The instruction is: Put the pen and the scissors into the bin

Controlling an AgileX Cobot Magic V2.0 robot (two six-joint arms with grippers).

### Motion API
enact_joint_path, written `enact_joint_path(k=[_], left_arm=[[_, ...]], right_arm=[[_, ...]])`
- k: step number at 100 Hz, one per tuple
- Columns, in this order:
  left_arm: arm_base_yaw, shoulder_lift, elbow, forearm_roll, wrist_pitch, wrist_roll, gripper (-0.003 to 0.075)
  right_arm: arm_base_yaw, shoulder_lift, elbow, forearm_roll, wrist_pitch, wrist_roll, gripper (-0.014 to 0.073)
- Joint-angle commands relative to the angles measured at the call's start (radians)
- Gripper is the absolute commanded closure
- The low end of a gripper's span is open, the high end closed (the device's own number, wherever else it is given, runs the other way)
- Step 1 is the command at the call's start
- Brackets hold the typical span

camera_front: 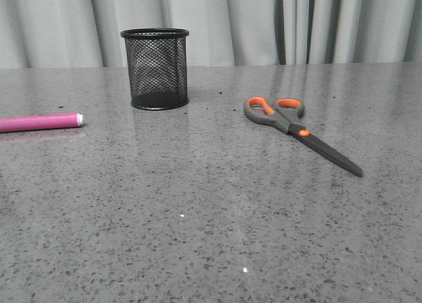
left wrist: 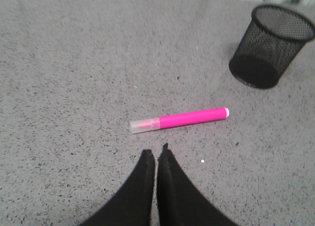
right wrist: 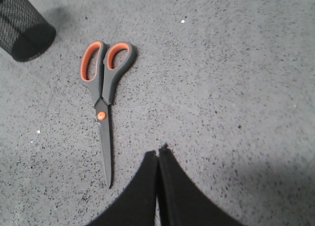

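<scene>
The black mesh bin [camera_front: 155, 68] stands upright toward the back of the table, empty as far as I can see. The magenta pen [camera_front: 39, 122] lies flat at the left edge of the front view. In the left wrist view the pen [left wrist: 182, 120] lies just beyond my left gripper [left wrist: 155, 151], which is shut on nothing, with the bin [left wrist: 271, 45] further off. The scissors [camera_front: 297, 128] lie closed on the right, handles toward the bin. My right gripper [right wrist: 158, 152] is shut and empty, hovering beside the scissors' [right wrist: 102, 103] blade tip. Neither gripper shows in the front view.
The grey speckled table [camera_front: 211, 224] stretches toward the camera. Grey curtains [camera_front: 264, 19] hang behind the table's far edge. The bin [right wrist: 22, 26] also appears in a corner of the right wrist view, beyond the scissors' handles.
</scene>
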Motion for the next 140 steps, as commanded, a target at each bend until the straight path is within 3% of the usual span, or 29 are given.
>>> enact_joint_path(k=[1, 10, 20, 28, 35, 57, 104, 131, 140], left_arm=[[0.002, 0.056, -0.064, -0.061, -0.029, 0.054, 0.0723], [0.002, 0.099, -0.079, -0.133, -0.015, 0.107, 0.0648], [0.002, 0.149, -0.092, -0.231, -0.007, 0.17, 0.0474], [0.002, 0.18, -0.105, -0.291, -0.002, 0.236, 0.0345], [0.002, 0.199, -0.119, -0.355, 0.009, 0.325, 0.0297], [0.002, 0.297, -0.2, -0.418, 0.104, 0.569, 0.0351], [0.002, 0.721, -0.526, -0.35, 0.465, 1.132, 0.0351], [0.0, 0.908, -0.612, -0.336, 0.501, 1.367, 0.0351], [-0.007, 0.946, -0.631, -0.338, 0.495, 1.386, 0.0351]], right_arm=[[-0.006, 0.049, -0.081, 0.009, -0.021, -0.041, 0.0555], [-0.001, 0.063, -0.105, 0.011, -0.021, -0.043, 0.038], [-0.001, 0.075, -0.114, 0.011, -0.025, -0.043, 0.0165], [-0.001, 0.078, -0.114, 0.011, -0.026, -0.052, 0.0127], [-0.001, 0.078, -0.114, 0.011, -0.026, -0.077, 0.0129], [0.0, 0.078, -0.114, 0.011, -0.019, -0.125, 0.0129], [0.0, 0.078, -0.114, 0.011, -0.019, -0.138, 0.0129], [0.0, 0.078, -0.114, 0.011, -0.019, -0.138, 0.0129], [0.0, 0.078, -0.114, 0.011, -0.019, -0.138, 0.0129]])
